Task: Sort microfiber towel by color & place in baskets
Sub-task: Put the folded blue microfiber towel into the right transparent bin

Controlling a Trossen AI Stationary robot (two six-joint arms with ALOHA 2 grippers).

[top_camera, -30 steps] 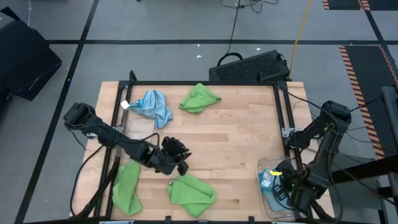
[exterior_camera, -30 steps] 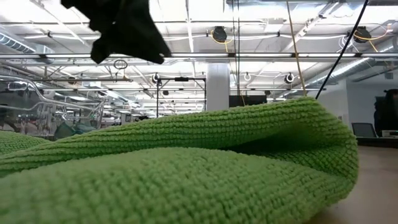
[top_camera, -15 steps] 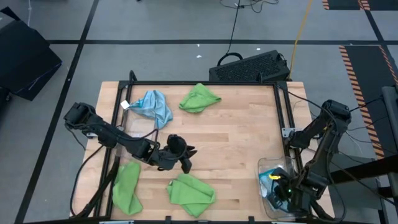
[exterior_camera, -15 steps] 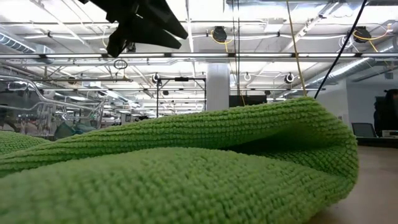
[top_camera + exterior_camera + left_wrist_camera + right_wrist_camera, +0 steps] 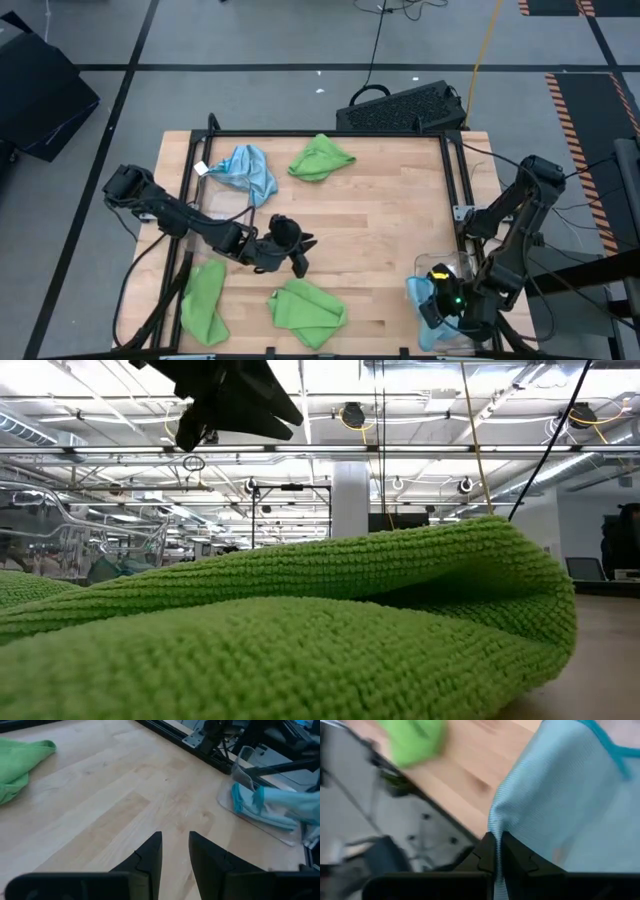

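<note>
My right gripper (image 5: 438,300) is shut on a light blue microfiber towel (image 5: 418,298) over the clear basket (image 5: 440,266) at the table's near right corner. My left gripper (image 5: 291,246) hovers open over bare wood left of the table's middle, with nothing between its fingers (image 5: 175,850). On the table lie a crumpled blue towel (image 5: 247,170) at the far left, a green one (image 5: 320,158) beside it, and two green ones (image 5: 205,300) (image 5: 307,308) at the near edge. The nearest green towel (image 5: 300,630) fills the low view. My right gripper pinches the blue towel at a fold along its edge (image 5: 494,826) between its two shut fingers, which slant downward. One layer or several, I cannot tell. The cloth spreads away from the fingertips, and its teal hem (image 5: 605,745) shows farther out.
A black perforated crate (image 5: 400,108) stands just past the table's far edge. A black metal frame (image 5: 455,170) runs along the table's sides. The left wrist view shows folded blue cloth (image 5: 260,805) in the clear basket (image 5: 245,757). The table's middle is bare wood.
My right gripper has tipped and turned above the basket, and the blue towel now reaches farther toward the table's left, over the basket's edge. My left gripper has turned a little toward the table's right and then kept still.
</note>
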